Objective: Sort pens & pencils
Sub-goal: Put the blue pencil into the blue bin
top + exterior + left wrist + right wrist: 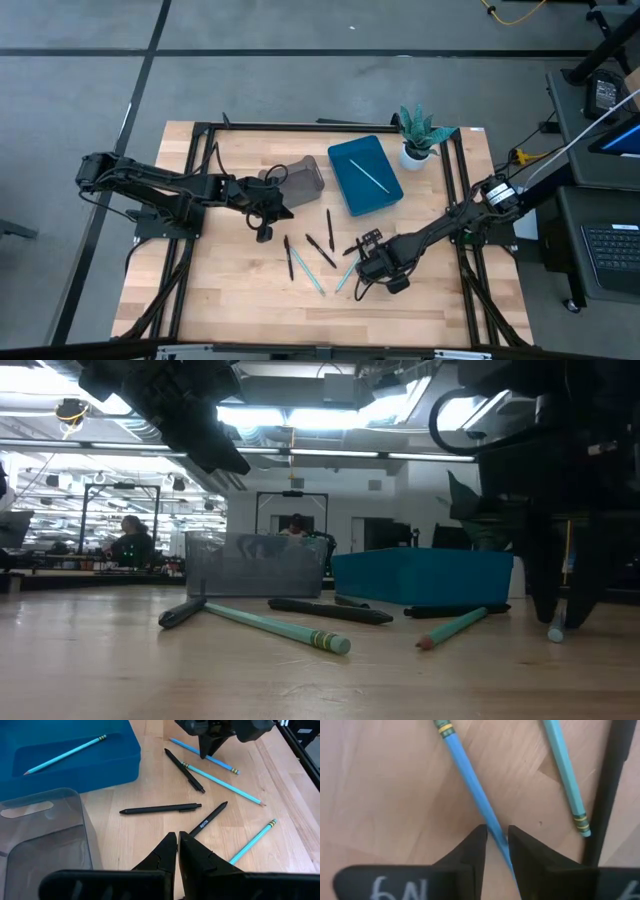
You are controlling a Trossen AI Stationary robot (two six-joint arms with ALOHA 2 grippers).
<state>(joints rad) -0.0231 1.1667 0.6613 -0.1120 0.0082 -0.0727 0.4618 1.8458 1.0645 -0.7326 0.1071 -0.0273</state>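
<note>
Where overhead hides it, pencil (470, 780) between fingers (472, 847).

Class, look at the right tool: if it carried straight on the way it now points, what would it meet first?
Probably the light blue pencil lying between the right tool's tips; right under that is the wooden table. Whether the tips already touch the pencil is unclear.

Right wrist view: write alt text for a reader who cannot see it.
The right gripper sits low over the pale wooden table, its two dark fingers straddling a slim light blue pencil with a yellow-banded end, not visibly clamped. A second, greener-blue pencil lies apart beside it, and a black stick runs along the edge.
</note>
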